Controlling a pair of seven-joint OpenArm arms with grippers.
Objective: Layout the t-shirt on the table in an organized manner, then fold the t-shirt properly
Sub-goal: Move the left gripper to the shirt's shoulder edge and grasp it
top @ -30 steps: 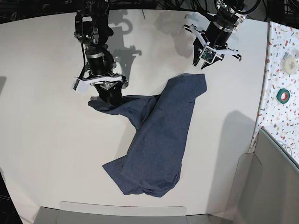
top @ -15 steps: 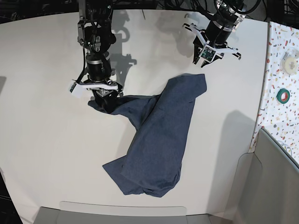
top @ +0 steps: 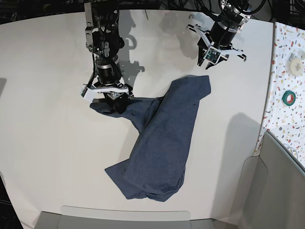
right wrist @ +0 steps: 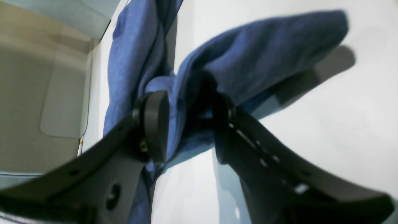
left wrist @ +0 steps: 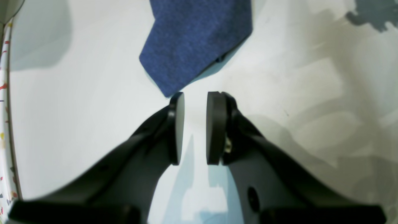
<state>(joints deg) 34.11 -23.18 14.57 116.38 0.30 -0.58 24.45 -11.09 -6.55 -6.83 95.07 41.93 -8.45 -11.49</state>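
White table (top: 43, 119) bears t-shirt (top: 162, 143), corner between right gripper's open fingers.

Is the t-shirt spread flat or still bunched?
Bunched. The t-shirt lies twisted on the table, layers overlapping, one end between the right gripper's open fingers.

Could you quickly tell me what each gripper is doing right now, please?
Left gripper: open, empty, just short of the t-shirt.
Right gripper: open around a bunched fold of the t-shirt.

A speckled terrazzo strip (top: 286, 71) borders a grey bin (top: 281, 191).
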